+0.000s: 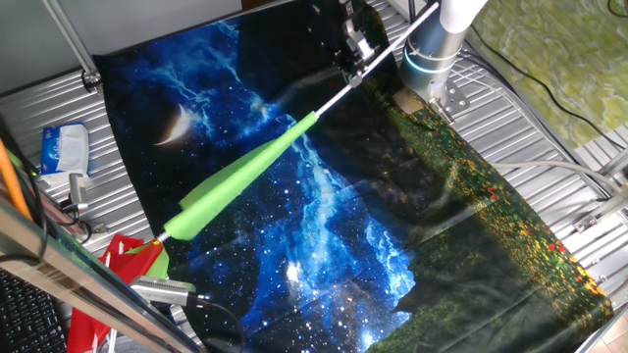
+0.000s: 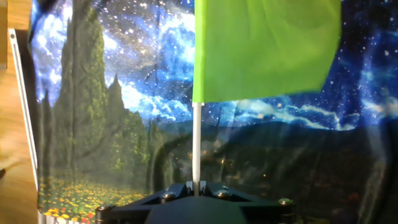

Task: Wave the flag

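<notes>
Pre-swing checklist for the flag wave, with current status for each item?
1. Stick held: ok. The tool is shut on the flag, with the white stick running into it in the hand view.
2. Flag off the starry mat: cannot tell. The fixed view shows the flag slanting over the mat, but not whether its low end touches.
3. Cloth free: ok. It hangs open, not wrapped around the stick, in the hand view.
4. Clutter near the low end: not ok. The red and green cloth lies close to the flag's low end.
5. Stick seated straight: ok, centred in the hand view.
</notes>
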`<state>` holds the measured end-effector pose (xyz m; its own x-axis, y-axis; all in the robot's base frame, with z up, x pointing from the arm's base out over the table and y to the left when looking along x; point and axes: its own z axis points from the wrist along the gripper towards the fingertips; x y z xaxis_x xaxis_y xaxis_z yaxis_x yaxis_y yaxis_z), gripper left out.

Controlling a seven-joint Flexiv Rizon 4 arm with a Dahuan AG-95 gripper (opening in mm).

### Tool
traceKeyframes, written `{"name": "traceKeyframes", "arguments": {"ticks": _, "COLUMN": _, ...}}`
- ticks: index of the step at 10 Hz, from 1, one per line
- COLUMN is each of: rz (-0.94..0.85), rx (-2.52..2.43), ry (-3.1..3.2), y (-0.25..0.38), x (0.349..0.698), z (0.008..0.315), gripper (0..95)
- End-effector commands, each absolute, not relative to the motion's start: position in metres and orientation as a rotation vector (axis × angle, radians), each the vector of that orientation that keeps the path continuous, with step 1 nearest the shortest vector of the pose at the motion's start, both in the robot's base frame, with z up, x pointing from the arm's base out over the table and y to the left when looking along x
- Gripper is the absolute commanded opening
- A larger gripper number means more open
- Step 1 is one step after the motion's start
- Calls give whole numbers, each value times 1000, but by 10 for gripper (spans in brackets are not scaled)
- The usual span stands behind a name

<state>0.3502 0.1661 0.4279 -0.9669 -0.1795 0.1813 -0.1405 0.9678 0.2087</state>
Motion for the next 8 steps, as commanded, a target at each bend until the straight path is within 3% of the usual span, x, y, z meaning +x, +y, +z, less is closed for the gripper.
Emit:
{"name": "traceKeyframes", "arguments": {"ticks": 1, "rz": -277, "rx": 245, "ry": -2916, "y": 164, "x": 347, "z": 426, "gripper": 0}}
{"name": "traceKeyframes", "arguments": {"ticks": 5, "rz": -260, "rx": 187, "ry": -2930, "y": 140, "x": 348, "z": 414, "gripper": 0}}
{"name": "traceKeyframes", "arguments": {"ticks": 8, "rz": -206, "rx": 158, "ry": -2923, "y": 114, "x": 351, "z": 387, "gripper": 0}}
